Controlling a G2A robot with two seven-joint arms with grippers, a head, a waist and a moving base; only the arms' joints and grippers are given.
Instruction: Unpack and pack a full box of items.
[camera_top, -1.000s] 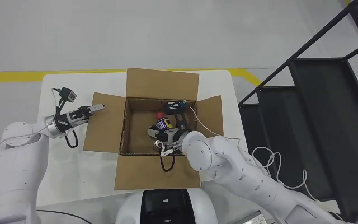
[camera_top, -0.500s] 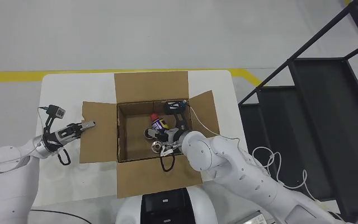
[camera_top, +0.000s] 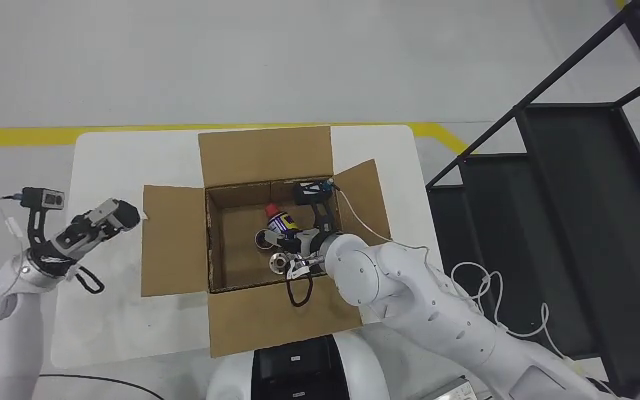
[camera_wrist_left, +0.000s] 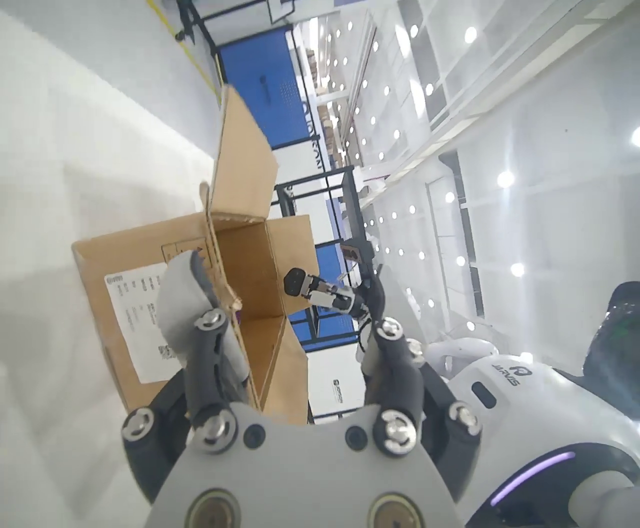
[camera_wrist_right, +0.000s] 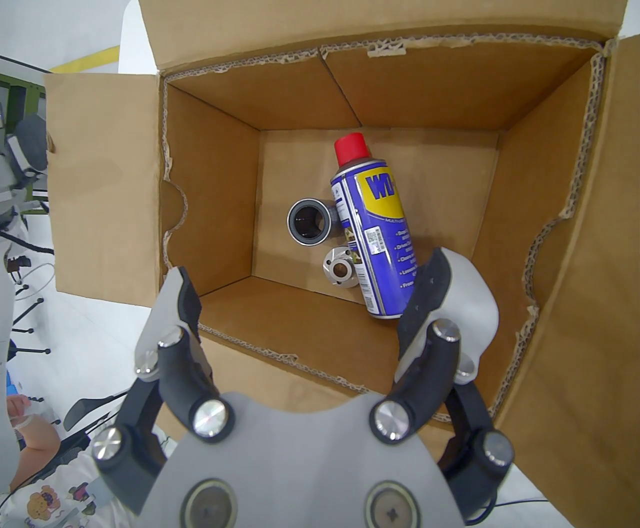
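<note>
The spray can (camera_wrist_right: 372, 235) was the one to watch. It lay on the floor of the box (camera_wrist_right: 210, 200), right of the middle, with its red cap pointing to the far wall and its base towards the near wall. It had a blue and yellow body, a smooth painted metal skin and a white label strip down one side. I judged it stiff and not fragile, with some weight if it was full, but round and slick, so it could roll or slide under a poor grip. The best hold looked to be across the middle of the body, clear of the cap, with the jaws square to its length.

Touching its left side were a grey pipe fitting (camera_wrist_right: 308, 221), open end up, and nearer, a small silver metal collar (camera_wrist_right: 340, 267). Both looked hard and compact, and awkward to reach because they sat against the can.

Above the near end of the can hung the right gripper (camera_wrist_right: 310, 280), spread wide and holding nothing.

All four flaps of the box were folded out. The left gripper (camera_wrist_left: 277, 300) was out by the left flap, also parted and empty, though I could not tell whether a finger brushed the flap's edge.

The box sat in the middle of the white worktop (camera_top: 110, 160).
</note>
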